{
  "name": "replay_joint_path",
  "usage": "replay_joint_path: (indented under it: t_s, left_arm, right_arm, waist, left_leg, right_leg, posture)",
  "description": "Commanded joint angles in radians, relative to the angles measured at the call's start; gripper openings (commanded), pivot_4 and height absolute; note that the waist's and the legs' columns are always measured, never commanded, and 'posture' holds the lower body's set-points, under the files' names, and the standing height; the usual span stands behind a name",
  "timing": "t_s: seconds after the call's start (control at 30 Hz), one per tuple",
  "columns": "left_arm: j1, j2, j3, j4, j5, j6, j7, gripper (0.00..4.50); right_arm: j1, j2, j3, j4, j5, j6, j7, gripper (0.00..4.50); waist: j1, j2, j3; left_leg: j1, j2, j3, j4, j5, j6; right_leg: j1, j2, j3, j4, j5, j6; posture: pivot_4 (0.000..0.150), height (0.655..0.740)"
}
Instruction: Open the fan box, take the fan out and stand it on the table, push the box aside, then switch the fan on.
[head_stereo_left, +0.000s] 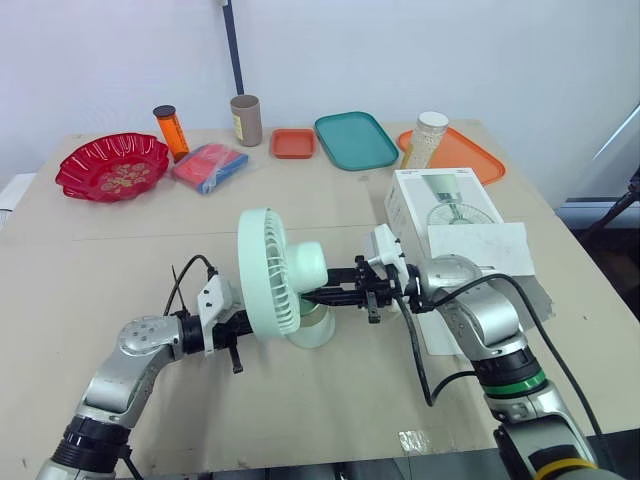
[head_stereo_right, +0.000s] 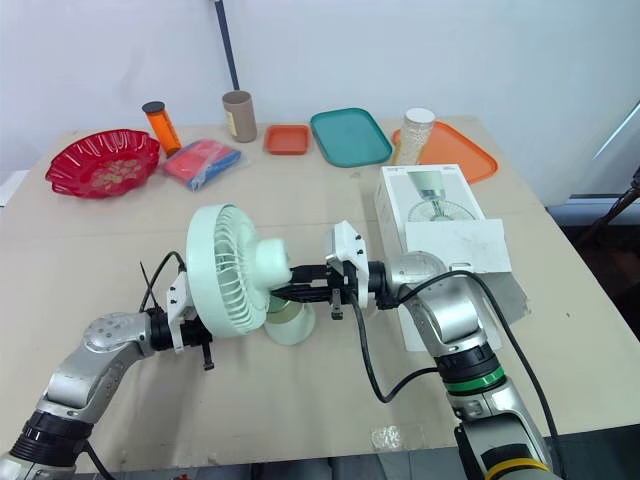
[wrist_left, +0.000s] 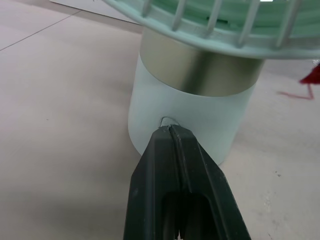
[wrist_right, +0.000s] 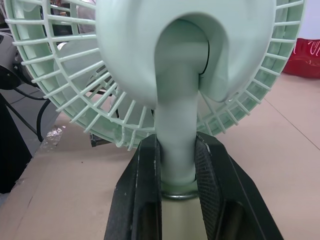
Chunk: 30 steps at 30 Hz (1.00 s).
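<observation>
Fan (head_stereo_left: 270, 275) is seen standing upright on its round base (wrist_left: 190, 120) near the middle of the table (head_stereo_left: 330, 420), its grilled head turned toward the robot's left; its neck (wrist_right: 176, 125) is clamped from behind by the right gripper (wrist_right: 177, 155), whose two black fingers are closed against either side of the neck just above the base; the left gripper (wrist_left: 169, 131) is reached in from the other side, under the grille, with its fingers pressed flat together and nothing held between them; their tips are set against the pale lower wall of the base, at a small curved mark.

The fan box (head_stereo_left: 445, 205) is lying on the table to the robot's right of the fan and a little farther back, apart from the fan, with a white flap (head_stereo_left: 478, 245) folded out toward the near edge.

Along the far edge of the table are ranged a red bowl (head_stereo_left: 112, 166), an orange bottle (head_stereo_left: 171, 130), a red and blue packet (head_stereo_left: 209, 166), a brown cup (head_stereo_left: 246, 120), a small orange tray (head_stereo_left: 293, 143), a teal tray (head_stereo_left: 356, 140), and a large orange tray (head_stereo_left: 465, 155) with a white-lidded jar (head_stereo_left: 426, 140) at its left end; all are well apart from the fan.
</observation>
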Motion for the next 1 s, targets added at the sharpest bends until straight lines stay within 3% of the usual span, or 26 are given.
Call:
replay_joint_path:
  t_s: [0.03, 1.0]
  left_arm:
    - [-0.016, -0.002, -0.016, -0.034, -0.007, -0.003, -0.017, 0.05]
    - [-0.026, 0.013, 0.004, -0.034, -0.021, 0.018, -0.036, 0.05]
  right_arm:
    - [0.004, 0.013, 0.002, -0.048, 0.017, -0.006, -0.007, 0.38]
    - [0.07, -0.035, 0.0, -0.028, -0.005, -0.036, -0.007, 0.38]
  waist:
    - [0.0, 0.0, 0.0]
    - [-0.001, 0.0, -0.001]
  left_leg:
    - [0.0, 0.0, 0.0, 0.0, 0.0, 0.0]
    - [0.004, 0.0, 0.0, 0.0, -0.001, 0.001]
  right_leg:
    - [0.0, 0.0, 0.0, 0.0, 0.0, 0.0]
    - [0.004, 0.001, 0.0, 0.0, 0.0, 0.0]
  posture:
    - [0.15, 0.74]
    - [0.15, 0.74]
